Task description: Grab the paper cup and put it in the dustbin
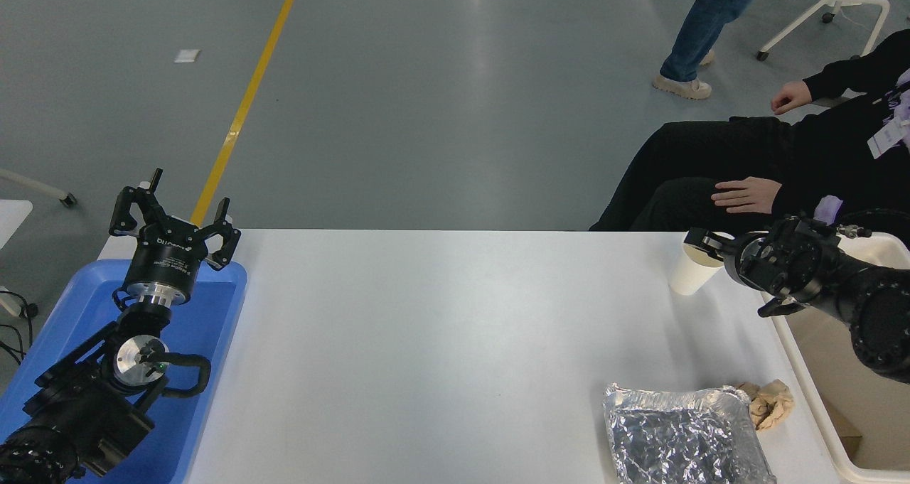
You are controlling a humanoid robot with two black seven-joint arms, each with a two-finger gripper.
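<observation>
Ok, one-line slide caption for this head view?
Right gripper open at the paper cup's rim beside the dustbin; left gripper parked open above a blue tray.

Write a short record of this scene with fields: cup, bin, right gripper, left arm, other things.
cup: white cup, upright near the table's far right edge
bin: cream bin at right, beside the cup
right gripper: right gripper at the cup's rim, fingers open
left arm: parked; left gripper open above the blue tray
other things: foil, brown wad, seated person
</observation>
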